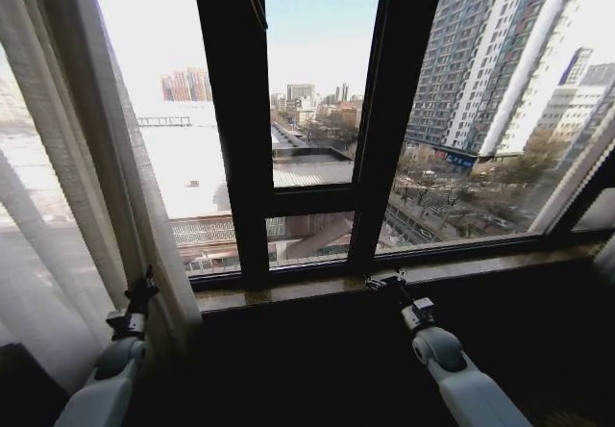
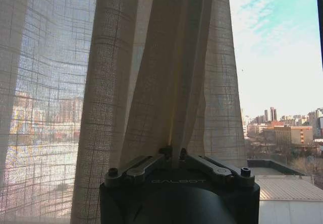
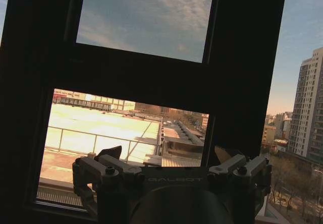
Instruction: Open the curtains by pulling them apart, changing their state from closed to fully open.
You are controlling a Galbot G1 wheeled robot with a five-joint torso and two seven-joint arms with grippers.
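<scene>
The tall sheer white pleated curtain panel (image 1: 67,177) hangs bunched at the left edge of the black window frame (image 1: 240,129), and a sliver of curtain shows at the right edge. The left gripper (image 2: 174,153) has its fingers pinched together on a fold of that fabric. The right gripper (image 3: 171,158) hovers near the brown window sill (image 1: 461,268), fingers spread wide, holding nothing. The thin weave could slip from the pinch, or snag and tear if dragged sideways too hard.
</scene>
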